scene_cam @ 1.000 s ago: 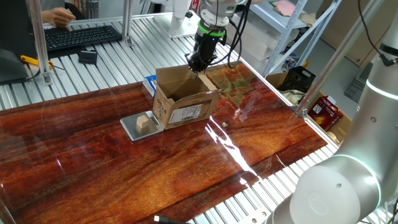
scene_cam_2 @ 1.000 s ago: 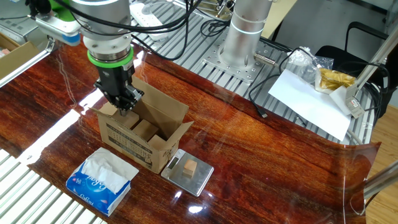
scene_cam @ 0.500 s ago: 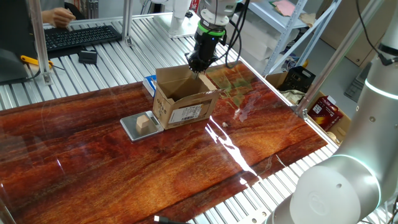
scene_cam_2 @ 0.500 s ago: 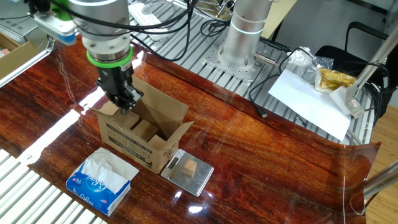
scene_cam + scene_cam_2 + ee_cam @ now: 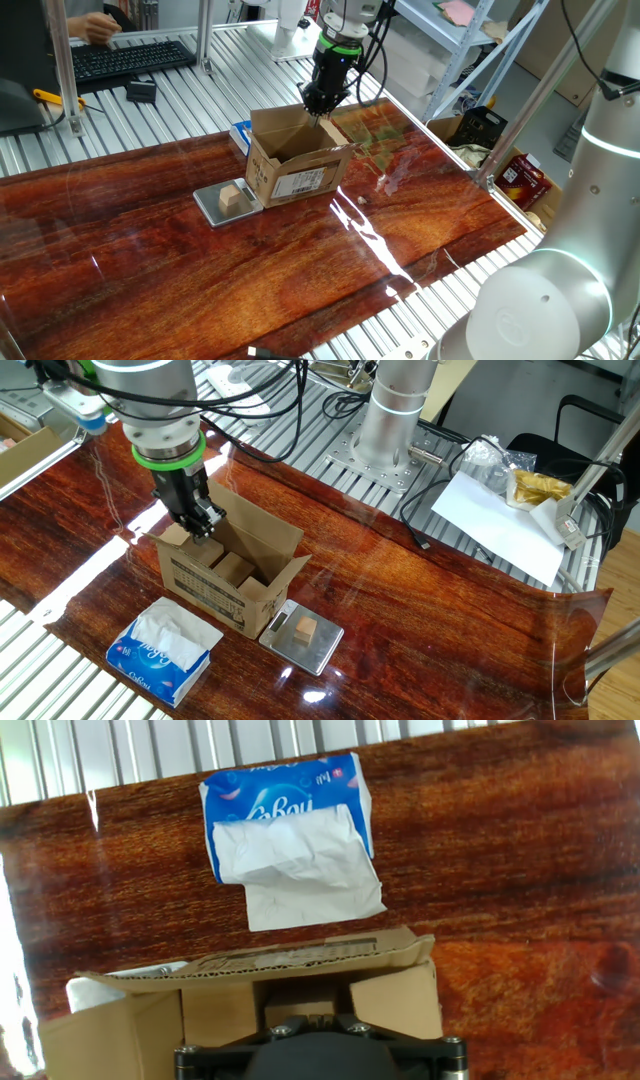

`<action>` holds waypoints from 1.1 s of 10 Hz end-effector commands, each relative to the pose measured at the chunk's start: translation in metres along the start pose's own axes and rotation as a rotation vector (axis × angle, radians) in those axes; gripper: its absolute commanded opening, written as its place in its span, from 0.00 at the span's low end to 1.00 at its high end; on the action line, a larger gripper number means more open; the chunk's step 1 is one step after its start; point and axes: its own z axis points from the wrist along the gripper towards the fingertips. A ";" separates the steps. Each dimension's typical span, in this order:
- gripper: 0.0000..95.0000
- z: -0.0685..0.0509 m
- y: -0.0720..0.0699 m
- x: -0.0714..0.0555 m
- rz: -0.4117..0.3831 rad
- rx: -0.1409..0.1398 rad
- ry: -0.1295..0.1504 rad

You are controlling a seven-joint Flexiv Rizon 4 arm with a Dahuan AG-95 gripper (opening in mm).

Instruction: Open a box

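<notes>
The box is a small brown cardboard carton with a white barcode label, standing on the wood table. It also shows in the other fixed view and the hand view. One long flap stands upright and the top is partly open. My gripper is at the box's far top edge, also seen in the other fixed view. Its fingers are close together on a short end flap. In the hand view the gripper sits just above the box's inside; the fingertips are mostly hidden by the hand.
A blue-and-white tissue packet lies beside the box, also in the hand view. A small metal scale with a tan wooden cube sits at the box's other side. A keyboard lies on the slatted bench behind.
The wrist has turned slightly, with the fingers still at the end flap. The box has not moved.
</notes>
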 end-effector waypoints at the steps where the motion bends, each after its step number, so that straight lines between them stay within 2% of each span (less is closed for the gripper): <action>1: 0.00 0.000 0.000 0.001 -0.002 0.017 -0.008; 2: 0.00 0.000 0.000 0.001 -0.001 0.031 -0.011; 4: 0.00 0.000 0.000 0.001 0.020 0.022 -0.009; 6: 0.00 0.001 0.000 0.001 0.021 0.032 -0.010; 11: 0.00 0.009 0.000 0.006 0.030 0.032 -0.012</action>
